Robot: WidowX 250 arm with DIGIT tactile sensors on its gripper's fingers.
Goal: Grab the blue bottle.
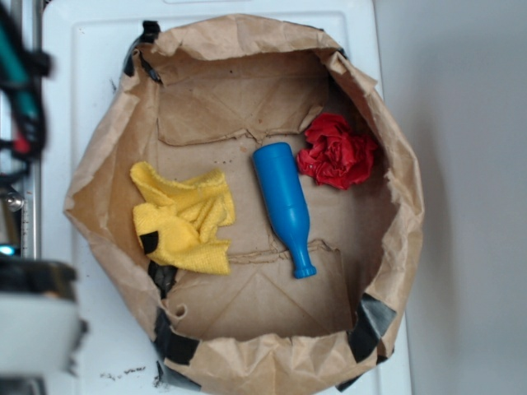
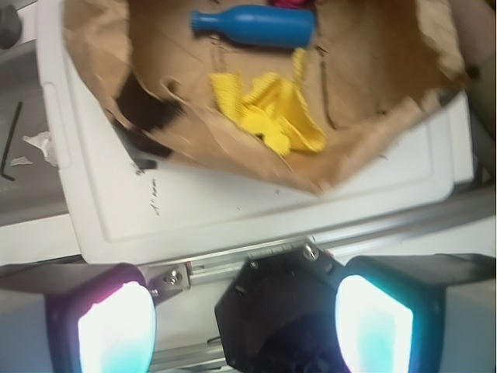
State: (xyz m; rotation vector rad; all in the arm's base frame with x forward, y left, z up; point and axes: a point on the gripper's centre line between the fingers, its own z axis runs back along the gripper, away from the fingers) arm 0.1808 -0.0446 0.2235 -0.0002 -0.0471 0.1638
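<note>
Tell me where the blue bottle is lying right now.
In the exterior view the blue bottle lies on its side near the middle of the brown paper bag, between the yellow towel and the red cloth wad, its neck toward the picture's bottom edge.

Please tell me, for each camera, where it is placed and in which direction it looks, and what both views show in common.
Exterior: sits above, looking straight down into the brown paper bag; blurred robot parts show at the left edge.
Wrist: rides on the arm behind the end effector, looking past its two open fingers at the white board and the bag.
Shared: both show the blue bottle lying on its side, the yellow towel and the bag. The red cloth is clear only from above.
</note>
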